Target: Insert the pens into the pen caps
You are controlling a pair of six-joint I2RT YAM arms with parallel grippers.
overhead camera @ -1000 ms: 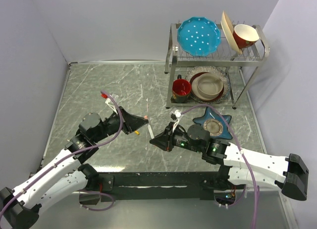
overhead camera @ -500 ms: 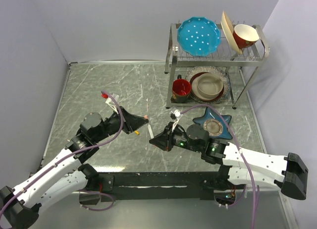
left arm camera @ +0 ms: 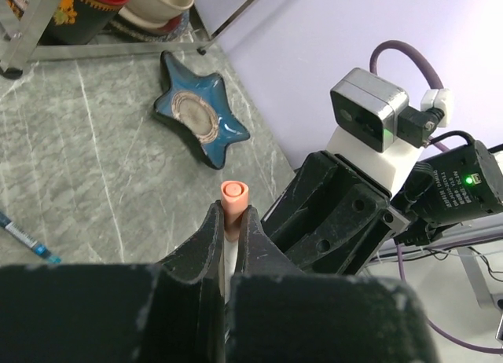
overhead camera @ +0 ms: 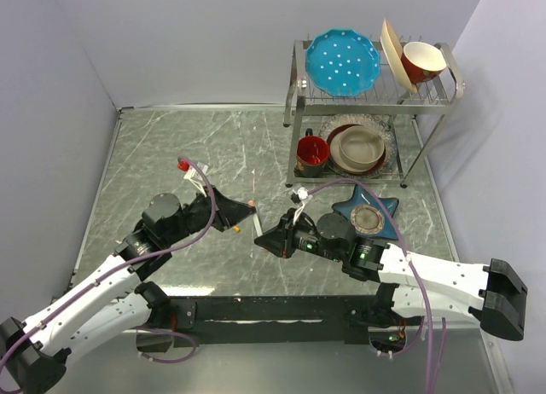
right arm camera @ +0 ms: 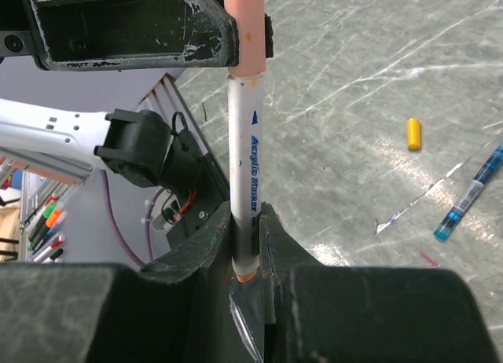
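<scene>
White pen (right arm camera: 244, 143), round barrel with blue lettering: upright near mid-table, clamped low by right gripper (right arm camera: 245, 221). Salmon-pink cap (right arm camera: 244, 25), smooth plastic: on the barrel's upper end, pinched by left gripper (left arm camera: 233, 215). Loose on glossy grey veined tabletop (overhead camera: 171, 147): stubby yellow cap (right arm camera: 413, 133); blue-teal pen (right arm camera: 471, 192), flat. Glazed blue star dish (left arm camera: 200, 111) toward right edge. Wire dish rack (overhead camera: 293, 95) at far right corner. Pale lilac walls.

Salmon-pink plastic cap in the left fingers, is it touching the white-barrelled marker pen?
Touching. The right wrist view shows the white-barrelled marker pen with its end seated in the mouth of the salmon-pink plastic cap, no gap.
</scene>
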